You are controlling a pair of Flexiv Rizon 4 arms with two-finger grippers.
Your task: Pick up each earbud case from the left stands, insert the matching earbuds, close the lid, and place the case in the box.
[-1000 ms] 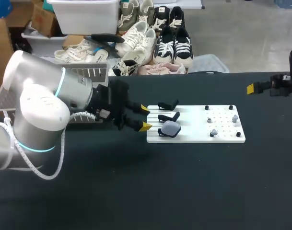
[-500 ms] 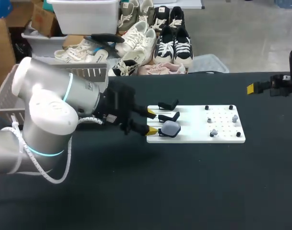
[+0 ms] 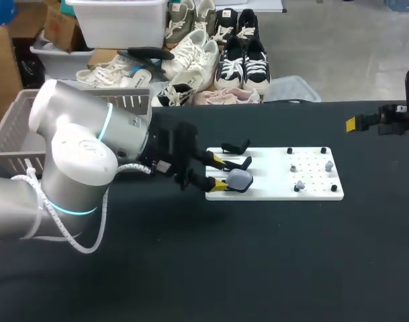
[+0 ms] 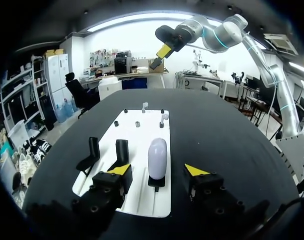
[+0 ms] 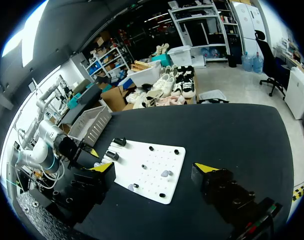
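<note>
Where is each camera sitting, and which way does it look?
Head view: above and behind, looking down on the table; shows the left arm and the white board.
Left wrist view: on the left wrist, looking along its open left claw at the earbud case; right arm far ahead.
Right wrist view: on the right wrist, looking over its open right claw across the table.
All three share the white board.

The pale earbud case, seemingly closed, stands upright on a black stand
</note>
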